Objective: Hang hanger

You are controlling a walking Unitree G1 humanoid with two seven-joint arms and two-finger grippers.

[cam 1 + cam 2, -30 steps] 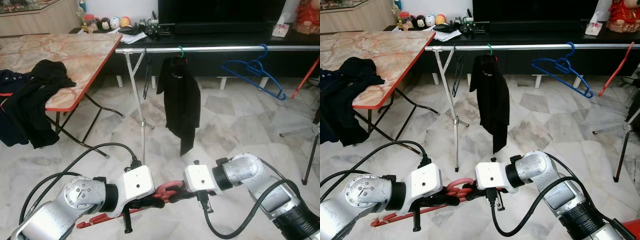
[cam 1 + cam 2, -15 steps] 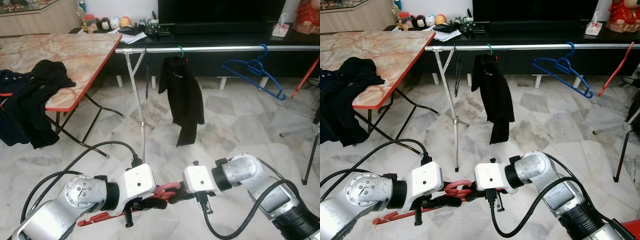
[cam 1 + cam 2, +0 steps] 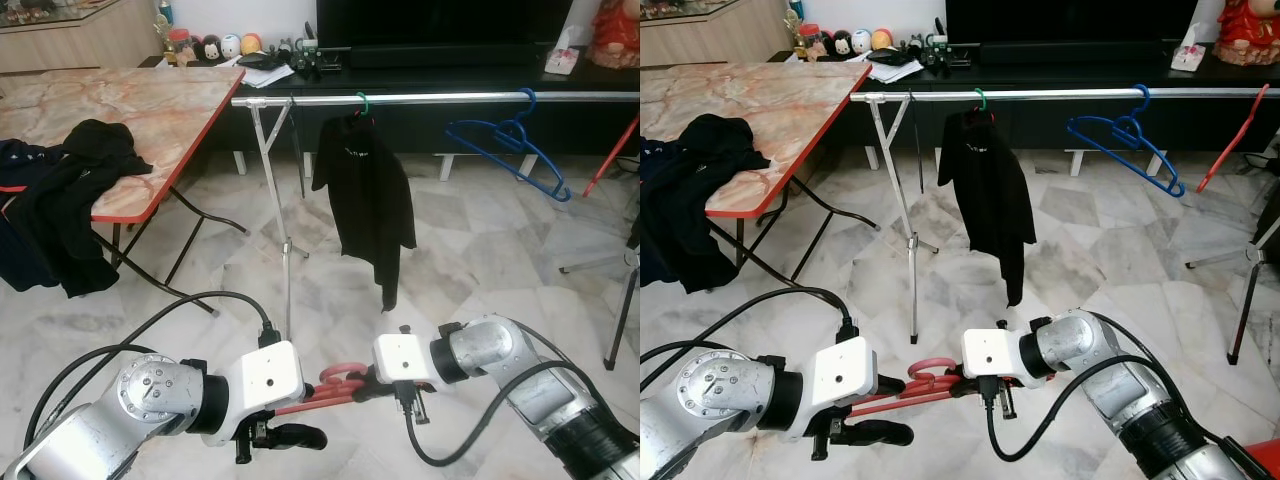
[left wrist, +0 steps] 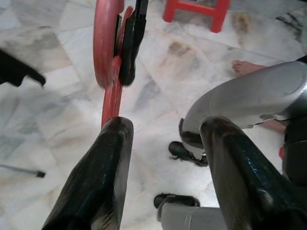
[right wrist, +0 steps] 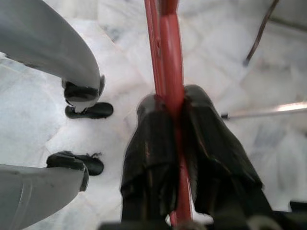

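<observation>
Red hanger pinched in my right hand; left hand spread wide, released. I still have to lift hook-first toward rail at 12 o'clock, avoiding black garment.

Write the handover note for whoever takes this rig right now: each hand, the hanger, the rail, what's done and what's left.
Right hand: shut on the red hanger, holding it low over the marble floor in front of the robot.
Left hand: open, fingers spread, beside the hanger's bar without gripping it.
Rail: ahead, already carrying a black garment on a green hook, and a blue hanger further right.
Done: hanger is in the right hand.
Left: raise it and hook it over a free stretch of rail.
</observation>
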